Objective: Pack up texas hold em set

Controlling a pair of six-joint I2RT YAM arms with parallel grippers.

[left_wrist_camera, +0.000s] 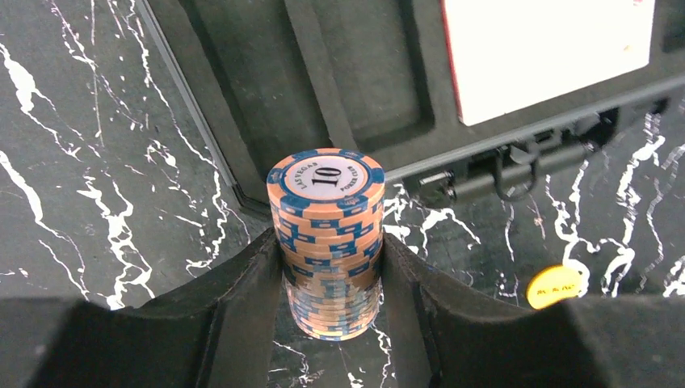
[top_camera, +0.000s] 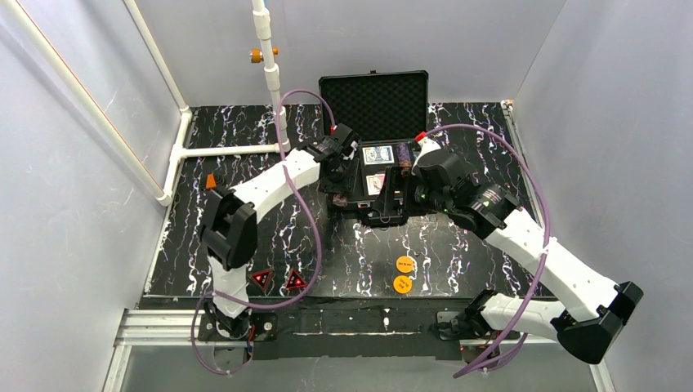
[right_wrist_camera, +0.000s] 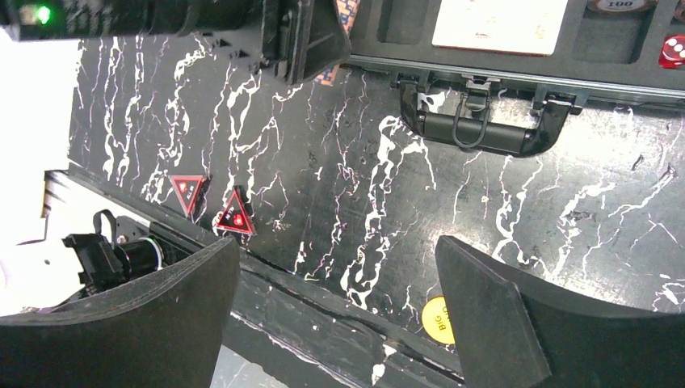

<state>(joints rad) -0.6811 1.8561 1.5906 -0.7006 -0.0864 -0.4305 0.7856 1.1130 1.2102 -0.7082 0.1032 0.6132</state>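
Observation:
The black case (top_camera: 374,104) lies open at the back middle, with two card decks (top_camera: 378,154) in its foam base. My left gripper (left_wrist_camera: 331,246) is shut on a brown and blue chip stack (left_wrist_camera: 327,218), which is held up in the air at the case's front left corner (left_wrist_camera: 242,174). My right gripper (right_wrist_camera: 335,259) hangs open and empty over the table in front of the case handle (right_wrist_camera: 485,133). Two orange discs (top_camera: 405,264) and two red-black triangles (top_camera: 262,278) lie near the front edge.
A small orange block (top_camera: 211,180) sits at the table's left side. A white pipe (top_camera: 270,65) stands at the back left. A red die (right_wrist_camera: 672,50) and a chip marked 100 (right_wrist_camera: 622,5) sit in the case. Walls close in on both sides.

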